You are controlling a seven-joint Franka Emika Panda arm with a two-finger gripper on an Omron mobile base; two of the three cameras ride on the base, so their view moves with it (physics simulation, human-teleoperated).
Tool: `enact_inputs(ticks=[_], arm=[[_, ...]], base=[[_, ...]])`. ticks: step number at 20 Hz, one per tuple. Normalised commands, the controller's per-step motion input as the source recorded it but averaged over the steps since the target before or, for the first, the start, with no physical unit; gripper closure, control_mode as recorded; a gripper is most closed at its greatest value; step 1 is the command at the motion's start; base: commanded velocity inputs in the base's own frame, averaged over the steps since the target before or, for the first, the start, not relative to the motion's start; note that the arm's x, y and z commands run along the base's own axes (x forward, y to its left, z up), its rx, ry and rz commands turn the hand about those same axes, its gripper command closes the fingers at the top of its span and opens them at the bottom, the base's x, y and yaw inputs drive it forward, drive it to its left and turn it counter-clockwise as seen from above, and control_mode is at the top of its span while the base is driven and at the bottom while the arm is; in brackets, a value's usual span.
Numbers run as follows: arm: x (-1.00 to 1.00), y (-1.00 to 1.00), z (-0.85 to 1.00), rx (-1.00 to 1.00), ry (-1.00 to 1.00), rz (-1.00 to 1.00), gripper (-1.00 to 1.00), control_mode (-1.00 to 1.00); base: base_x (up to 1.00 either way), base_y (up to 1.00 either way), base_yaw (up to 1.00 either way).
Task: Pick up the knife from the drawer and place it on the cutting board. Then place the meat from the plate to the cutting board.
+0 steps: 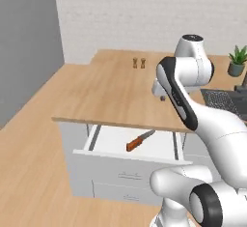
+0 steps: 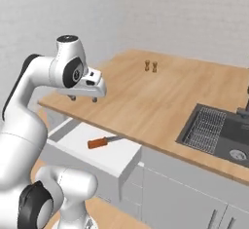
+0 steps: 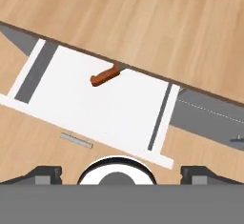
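The drawer [image 1: 126,159] stands pulled out below the counter edge, its white inside [image 3: 95,113] showing. In it lies the knife [image 1: 140,141] [image 2: 99,142], reddish-orange handle [image 3: 105,76] toward the drawer front; the blade tip runs under the counter lip. My gripper [image 2: 83,99] [image 1: 162,97] hangs open and empty above the counter edge, over the drawer, pointing down. In the hand view its fingertips [image 3: 45,173] stand wide apart at the bottom. The cutting board, the meat and the plate are out of view.
Two small brown shakers [image 1: 139,63] [image 2: 151,66] stand far back on the wooden counter [image 1: 116,91]. A dark sink with a rack [image 2: 214,128] lies to the right, a potted plant [image 1: 237,61] behind it. A grey wall [image 1: 29,42] rises at left.
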Motion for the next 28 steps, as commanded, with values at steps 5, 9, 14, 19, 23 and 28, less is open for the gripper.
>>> enact_inputs(ticks=[5,9,14,19,23,28], arm=[[0.0,0.0,0.0,0.0,0.0,0.0,-1.0,1.0],[0.0,0.0,0.0,0.0,0.0,0.0,-1.0,1.0],[0.0,0.0,0.0,0.0,0.0,0.0,-1.0,1.0],[0.0,0.0,0.0,0.0,0.0,0.0,-1.0,1.0],[0.0,0.0,0.0,0.0,0.0,0.0,-1.0,1.0],[0.27,-0.56,-0.55,0.11,0.12,0.0,-1.0,-1.0]], base=[[0.0,-0.56,0.7],[0.0,-0.65,0.67],[-0.06,-0.89,0.54],[-0.31,-0.64,0.33],[-0.43,-0.38,0.09],[-0.01,-0.08,0.0]])
